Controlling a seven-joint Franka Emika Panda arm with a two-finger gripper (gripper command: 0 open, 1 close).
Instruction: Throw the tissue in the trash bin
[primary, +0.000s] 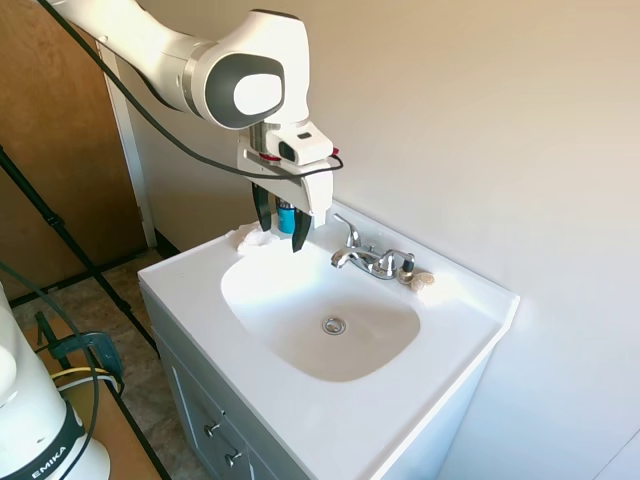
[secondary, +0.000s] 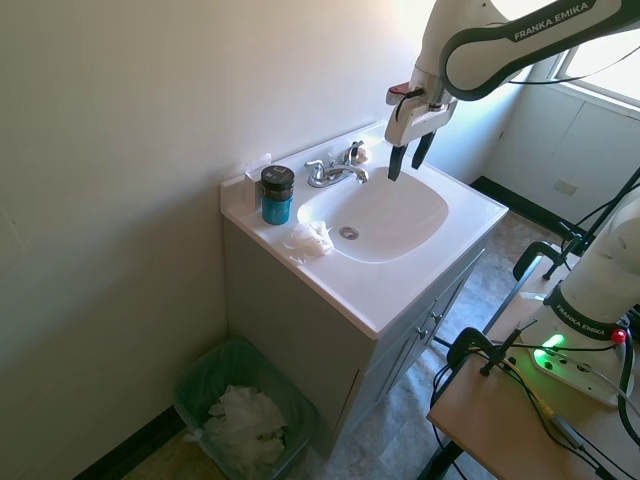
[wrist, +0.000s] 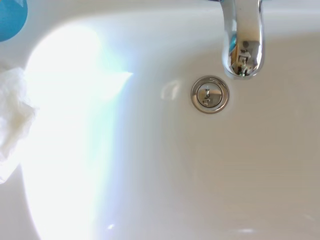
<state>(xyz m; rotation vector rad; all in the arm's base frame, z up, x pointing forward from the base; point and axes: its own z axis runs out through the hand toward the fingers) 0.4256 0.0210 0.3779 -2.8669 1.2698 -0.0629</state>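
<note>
Fingers (secondary: 397, 162) hang apart w/ nothing between them, above the white oval sink basin (secondary: 400, 215) near the chrome faucet (secondary: 335, 171). Small white wrinkly tissue wad (secondary: 309, 239) lies on the white tabletop (secondary: 380, 290) at the basin's rim, just beside the teal black-lidded jar (secondary: 277, 194). Green-lined trash bin (secondary: 205, 375) stands on the floor below, white paper inside.

A small bathroom with plain off-white walls (primary: 520, 120). A white vanity sink (secondary: 400, 285) stands against the wall, its oval basin (primary: 330, 345) holding a chrome drain (wrist: 210, 94) under a chrome faucet (primary: 365, 258). The grey cabinet (secondary: 300, 340) beneath has small metal knobs (primary: 212, 429). The floor (primary: 140, 370) is mottled brown tile with a dark baseboard (secondary: 130, 450). A wooden door (primary: 50, 150) stands at one side. A window (secondary: 600, 60) lets in bright daylight, which glares on the countertop.
</note>
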